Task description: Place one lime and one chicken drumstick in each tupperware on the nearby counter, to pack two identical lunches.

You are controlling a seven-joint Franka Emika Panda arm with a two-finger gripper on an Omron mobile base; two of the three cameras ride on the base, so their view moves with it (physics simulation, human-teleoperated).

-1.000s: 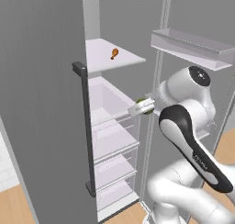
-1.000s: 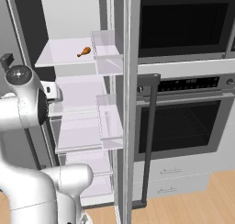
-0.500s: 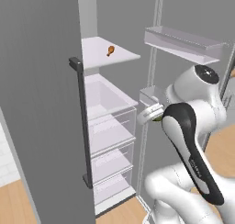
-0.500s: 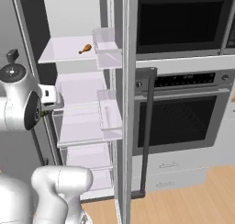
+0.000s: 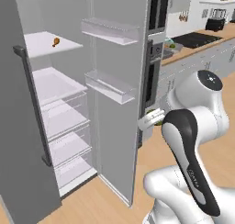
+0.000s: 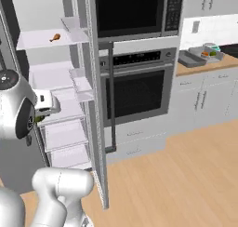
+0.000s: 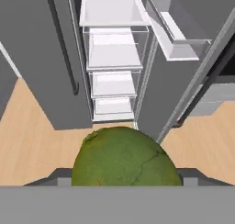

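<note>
- No readable writing anywhere you look.
- Your gripper [image 5: 156, 119] is clamped wide around the lime [image 7: 126, 156].
- Open floor [image 6: 186, 170] lies right of the fridge door [image 5: 117, 103].

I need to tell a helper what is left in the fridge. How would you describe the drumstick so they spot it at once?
Look into the open fridge and go to its top shelf. The chicken drumstick lies there, a small orange-brown piece with a thin bone end. It is the sole coloured thing among pale shelves and clear drawers.

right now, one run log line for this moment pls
gripper: shut on lime | drumstick: on top fridge shelf | fridge door: open | tupperware: on counter
</note>
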